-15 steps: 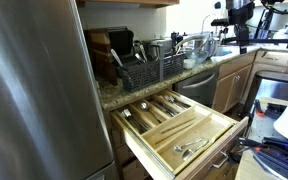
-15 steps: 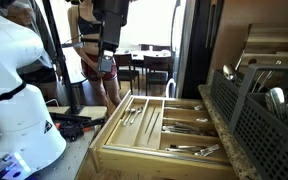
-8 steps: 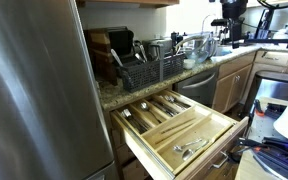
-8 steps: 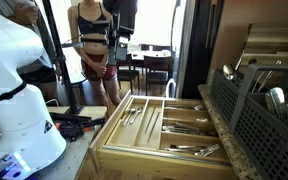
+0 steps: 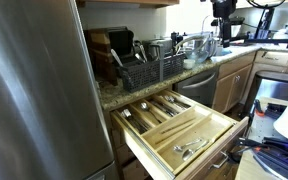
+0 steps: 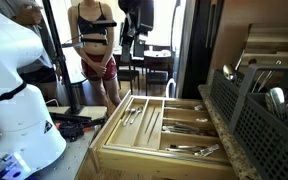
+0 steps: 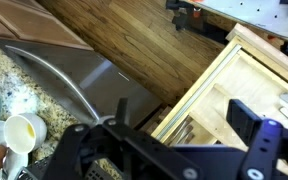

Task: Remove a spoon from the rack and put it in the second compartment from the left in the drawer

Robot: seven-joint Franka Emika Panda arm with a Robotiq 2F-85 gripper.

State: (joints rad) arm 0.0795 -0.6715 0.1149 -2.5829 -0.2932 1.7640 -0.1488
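Observation:
The black wire rack (image 5: 149, 66) stands on the granite counter, with utensils upright in its caddy, spoons among them. It also shows in an exterior view (image 6: 256, 108). Below it the pale wood drawer (image 5: 206, 133) is pulled open, and its narrow slots (image 6: 144, 113) hold cutlery. My gripper (image 5: 222, 12) hangs high above the counter, away from the rack and drawer, and shows at the top of an exterior view (image 6: 136, 14). In the wrist view the gripper (image 7: 179, 128) is open and empty, above the drawer corner (image 7: 219, 85).
A steel fridge (image 5: 34, 90) fills one side. A dishwasher front (image 7: 84, 80) sits beside the drawer. A white cup (image 7: 24, 130) and glassware (image 5: 196, 48) stand on the counter. A person (image 6: 94, 45) is beyond the drawer and a white robot base (image 6: 14, 90) is beside it.
The arm has moved sideways along the counter toward the rack, still high up. The gripper stays open. The rack and drawer have not moved.

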